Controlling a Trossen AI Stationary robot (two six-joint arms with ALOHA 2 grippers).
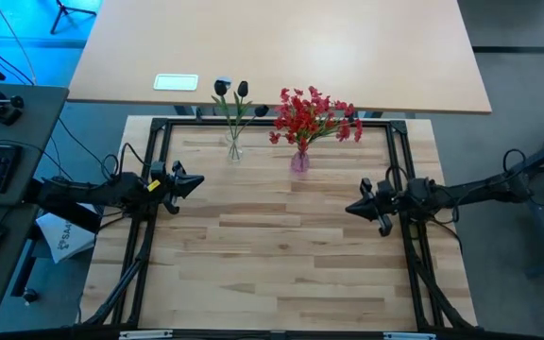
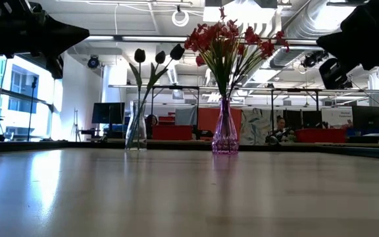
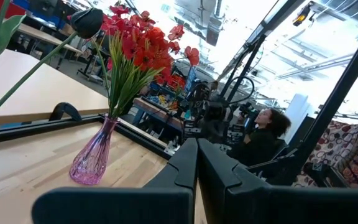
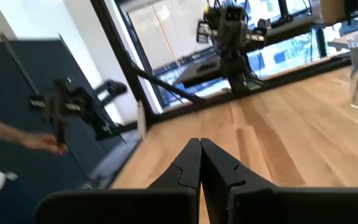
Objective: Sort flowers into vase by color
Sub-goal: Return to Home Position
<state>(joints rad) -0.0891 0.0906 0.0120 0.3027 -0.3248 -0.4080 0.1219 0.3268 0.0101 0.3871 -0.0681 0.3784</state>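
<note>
— Red flowers (image 1: 314, 115) first: where are they sitting?

— They are standing bunched in the pink-purple vase (image 1: 299, 161), which is resting on the wooden table (image 1: 281, 255) near its far edge, roughly midway across.

— And the dark ones?

— The dark buds (image 1: 232, 90) are rising on thin green stems out of the clear vase (image 1: 234, 146). That one is standing just to the left of the pink-purple vase in the high view (near it, but not touching).

— What is the left gripper doing?

— The left gripper (image 1: 200, 181) is hovering over the table's left side, on the near side of the vases and pointing inward. In its wrist view its fingers (image 3: 185, 168) are pressing flat together and gripping nothing.

— Is the right one matching it?

— Nearly. The right gripper (image 1: 348, 210) is hanging over the right side and pointing back toward the left one. It is keeping well apart from that gripper and from both vases. Its fingers (image 4: 188, 165) are meeting tip to tip, with nothing caught between them.

— Is anything showing beyond the table?

— A person (image 3: 263, 134) is sitting in the room behind, showing in the left wrist view past the red blossoms.
</note>
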